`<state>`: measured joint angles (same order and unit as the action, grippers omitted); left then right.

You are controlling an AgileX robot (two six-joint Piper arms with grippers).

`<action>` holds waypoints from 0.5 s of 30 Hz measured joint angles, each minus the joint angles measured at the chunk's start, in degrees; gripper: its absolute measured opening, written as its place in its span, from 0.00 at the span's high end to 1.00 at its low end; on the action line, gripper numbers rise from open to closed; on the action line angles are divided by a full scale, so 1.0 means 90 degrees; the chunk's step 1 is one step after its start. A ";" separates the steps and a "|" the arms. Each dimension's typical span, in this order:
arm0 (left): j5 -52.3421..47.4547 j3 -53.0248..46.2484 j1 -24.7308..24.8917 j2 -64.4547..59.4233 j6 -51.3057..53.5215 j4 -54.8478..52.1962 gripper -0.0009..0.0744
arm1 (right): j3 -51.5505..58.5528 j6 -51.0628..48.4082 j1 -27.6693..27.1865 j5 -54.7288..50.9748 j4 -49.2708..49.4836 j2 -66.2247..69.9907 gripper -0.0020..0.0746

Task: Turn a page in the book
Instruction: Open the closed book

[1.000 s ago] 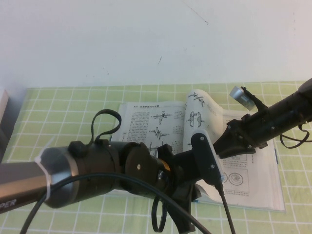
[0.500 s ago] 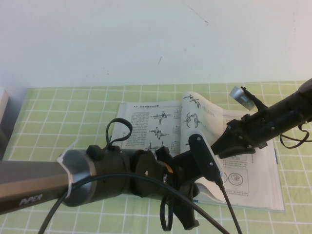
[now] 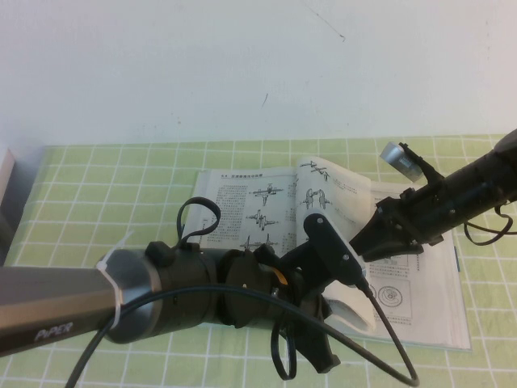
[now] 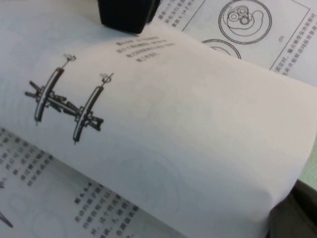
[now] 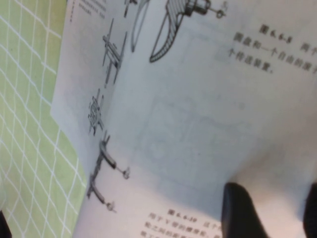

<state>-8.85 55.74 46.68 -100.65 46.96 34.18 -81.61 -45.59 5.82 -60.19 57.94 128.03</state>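
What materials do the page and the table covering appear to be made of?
The page: thin matte paper, since it curls and faint print shows through it. The table covering: probably a soft green mat or cloth with a white grid, matte and without glare; the exact material stays uncertain.

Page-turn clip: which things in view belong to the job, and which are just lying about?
In the job:
- book, open on the table
- page, lifted and curling above the spine
- left gripper, raised at the page's near edge
- right gripper, open, over the right-hand leaf

Lying about:
- green checked mat
- some object at the far left edge, cut off, cannot identify
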 joint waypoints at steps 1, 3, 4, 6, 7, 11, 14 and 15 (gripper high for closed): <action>0.0000 0.0000 0.0000 0.0000 -0.0050 0.0000 0.99 | 0.0000 0.0000 0.0000 0.0000 -0.0018 -0.0031 0.59; 0.0000 0.0000 0.0000 0.0000 -0.0261 0.0000 0.99 | 0.0012 0.0000 -0.0012 0.0000 -0.0028 -0.0142 0.59; 0.0012 0.0000 0.0000 0.0000 -0.0369 0.0000 0.99 | 0.0012 0.0000 -0.0012 0.0000 -0.0028 -0.0195 0.59; 0.0088 0.0000 0.0000 0.0000 -0.0573 0.0000 0.99 | 0.0036 -0.0005 -0.0038 0.0000 -0.0036 -0.0336 0.59; 0.0117 0.0000 0.0000 0.0000 -0.0653 0.0000 0.99 | 0.0039 -0.0015 -0.0049 0.0000 -0.0061 -0.0416 0.59; 0.0222 0.0000 0.0000 0.0000 -0.0855 0.0000 0.99 | 0.0050 0.0003 -0.0097 0.0000 -0.0444 -0.0728 0.59; 0.0237 0.0000 0.0000 0.0000 -0.0902 0.0004 0.99 | 0.0050 0.0209 -0.0110 -0.0024 -0.0933 -0.0848 0.59; 0.0237 0.0000 0.0000 0.0000 -0.0931 0.0004 0.99 | 0.0050 0.0291 -0.0110 -0.0041 -0.1111 -0.0859 0.59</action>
<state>-6.72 55.74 46.68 -100.65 38.58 34.21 -81.17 -42.97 4.84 -60.55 47.94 120.30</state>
